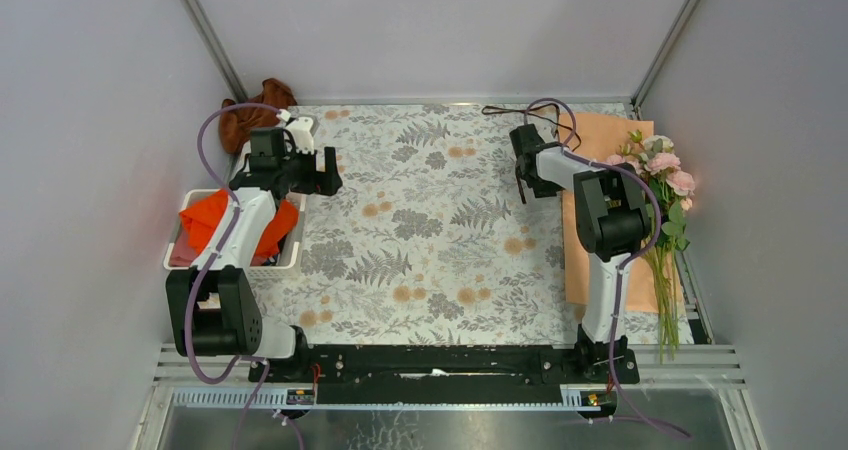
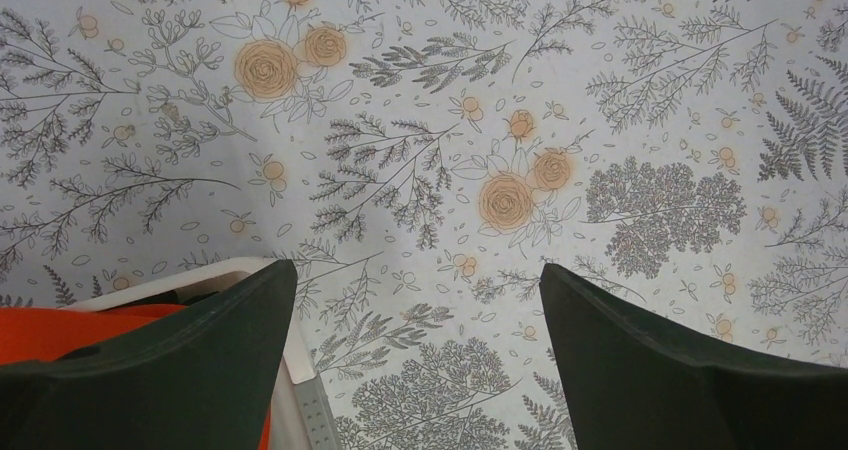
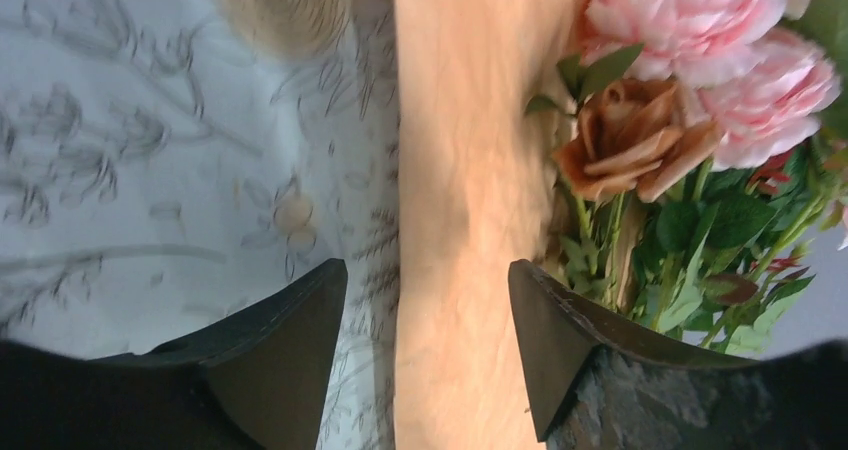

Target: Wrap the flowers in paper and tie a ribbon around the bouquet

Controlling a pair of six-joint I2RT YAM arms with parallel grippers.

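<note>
Tablecloth: a pale leaf-and-rose print tablecloth (image 1: pixel 430 230) covers the table in front of both arm bases.
Tray: a white tray (image 1: pixel 172 255) sits at the near left under the left arm, with a bright orange cloth (image 1: pixel 205 215) bunched inside it.
Left gripper: the left gripper (image 1: pixel 333 172) (image 2: pixel 415 270) hangs just past the tray's far end. Its jaws are spread wide with nothing between them, and only printed cloth shows below.
Right gripper: the right gripper (image 1: pixel 522 175) (image 3: pixel 426 270) points down at the right side of the table with its jaws parted and holds nothing. In the wrist view the left edge of the paper runs through the gap between the jaws. It looks to be hanging above the sheet, though contact is hard to judge from these views.
Paper: the paper (image 1: pixel 600 135) (image 3: pixel 470 170) lies flat along the right side of the table, running near to far and partly hidden by the right arm.
Flowers: the flowers (image 1: pixel 665 170) (image 3: pixel 700 30) lie on the paper's right edge, unwrapped, with the pink blooms at the far end and the long stems reaching back toward the near edge.
Ribbon: the ribbon (image 1: pixel 503 111) lies loose at the far edge of the table, just left of the paper's far corner.
Far left corner: a rust-brown cloth (image 1: pixel 250 115) is heaped against the wall.
</note>
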